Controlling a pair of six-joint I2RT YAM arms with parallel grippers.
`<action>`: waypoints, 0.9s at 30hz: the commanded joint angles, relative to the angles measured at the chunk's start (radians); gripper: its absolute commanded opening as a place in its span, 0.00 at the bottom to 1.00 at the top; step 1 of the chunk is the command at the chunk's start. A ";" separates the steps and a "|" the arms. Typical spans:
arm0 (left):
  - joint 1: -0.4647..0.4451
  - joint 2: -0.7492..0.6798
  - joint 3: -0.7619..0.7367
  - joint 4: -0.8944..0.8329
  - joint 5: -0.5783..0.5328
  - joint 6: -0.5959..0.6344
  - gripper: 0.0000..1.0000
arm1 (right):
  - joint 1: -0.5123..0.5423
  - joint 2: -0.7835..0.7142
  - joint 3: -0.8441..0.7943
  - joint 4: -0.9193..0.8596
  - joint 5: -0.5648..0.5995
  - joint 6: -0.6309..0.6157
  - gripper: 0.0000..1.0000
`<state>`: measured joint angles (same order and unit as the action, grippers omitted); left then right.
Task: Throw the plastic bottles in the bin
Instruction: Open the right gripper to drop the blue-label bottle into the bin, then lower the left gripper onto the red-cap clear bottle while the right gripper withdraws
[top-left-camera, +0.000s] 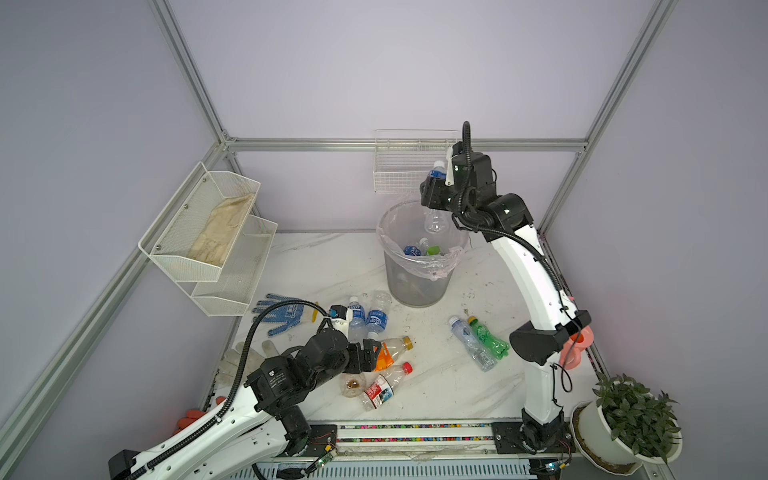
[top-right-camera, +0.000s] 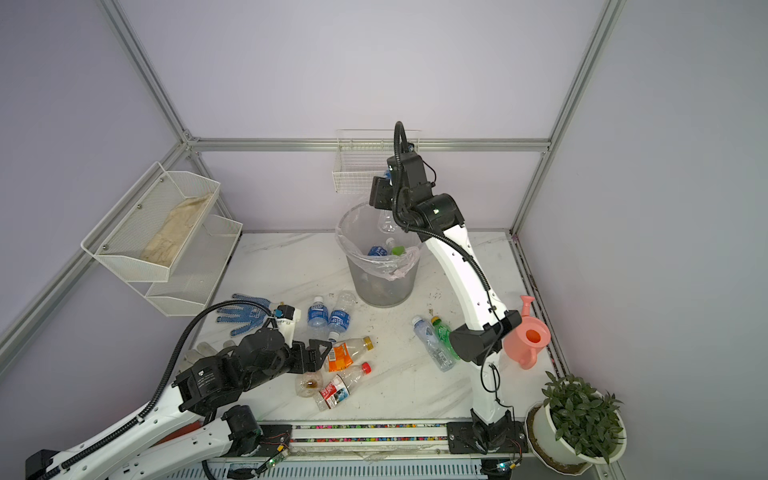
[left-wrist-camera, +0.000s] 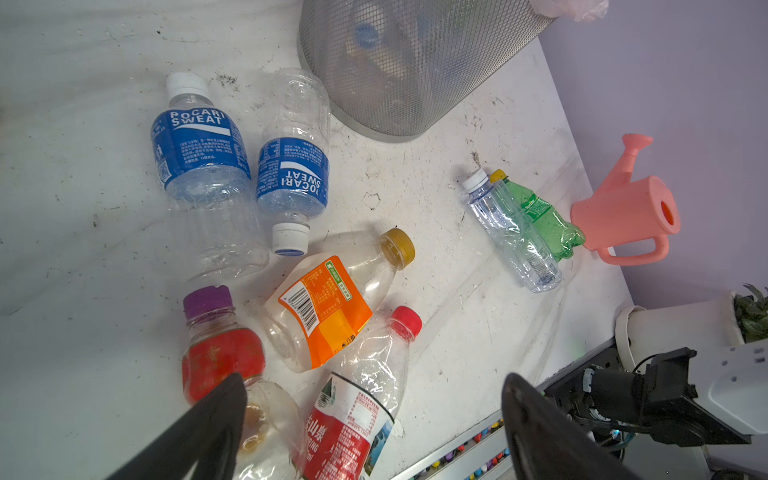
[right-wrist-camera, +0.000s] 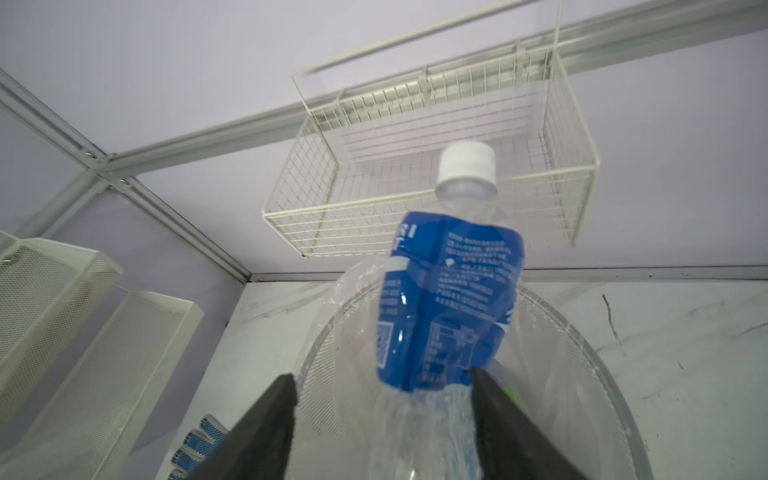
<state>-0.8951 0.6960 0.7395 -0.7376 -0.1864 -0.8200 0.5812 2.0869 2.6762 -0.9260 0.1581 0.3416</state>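
The grey mesh bin (top-left-camera: 415, 286) (right-wrist-camera: 602, 353) stands at the table's back and holds several bottles (top-left-camera: 415, 249). Above its mouth my right gripper (top-left-camera: 432, 191) (right-wrist-camera: 382, 376) is open. A crushed blue-labelled bottle (right-wrist-camera: 449, 291) (top-left-camera: 437, 166), cap up, hangs between the fingers, touching one finger and clear of its mate. My left gripper (top-left-camera: 370, 353) (left-wrist-camera: 374, 378) is open, low over a red-labelled bottle (left-wrist-camera: 353, 415) (top-left-camera: 384, 386). Close by lie an orange-labelled bottle (left-wrist-camera: 328, 307), a purple-capped one (left-wrist-camera: 220, 357) and two blue-labelled ones (left-wrist-camera: 199, 153) (left-wrist-camera: 293, 174). Further right lie a clear bottle (top-left-camera: 473, 345) and a green one (top-left-camera: 490, 338).
A pink watering can (top-right-camera: 530, 336) stands at the table's right edge behind the right arm. A blue dotted glove (top-left-camera: 282, 311) lies at the left. White mesh shelves (top-left-camera: 208, 232) and a wire basket (top-left-camera: 411, 166) hang on the walls. A potted plant (top-left-camera: 636, 415) sits front right.
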 joint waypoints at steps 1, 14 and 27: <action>-0.023 0.012 -0.012 -0.004 -0.005 0.000 0.94 | 0.005 -0.072 -0.050 -0.066 -0.021 -0.017 0.97; -0.072 0.158 -0.010 -0.005 0.028 0.035 0.95 | 0.005 -0.364 -0.436 0.096 -0.046 -0.016 0.97; -0.108 0.294 0.002 -0.003 0.039 0.057 0.95 | 0.004 -0.561 -0.732 0.195 -0.080 -0.003 0.97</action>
<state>-0.9939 0.9726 0.7399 -0.7494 -0.1593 -0.7921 0.5842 1.5803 1.9659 -0.7727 0.0845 0.3355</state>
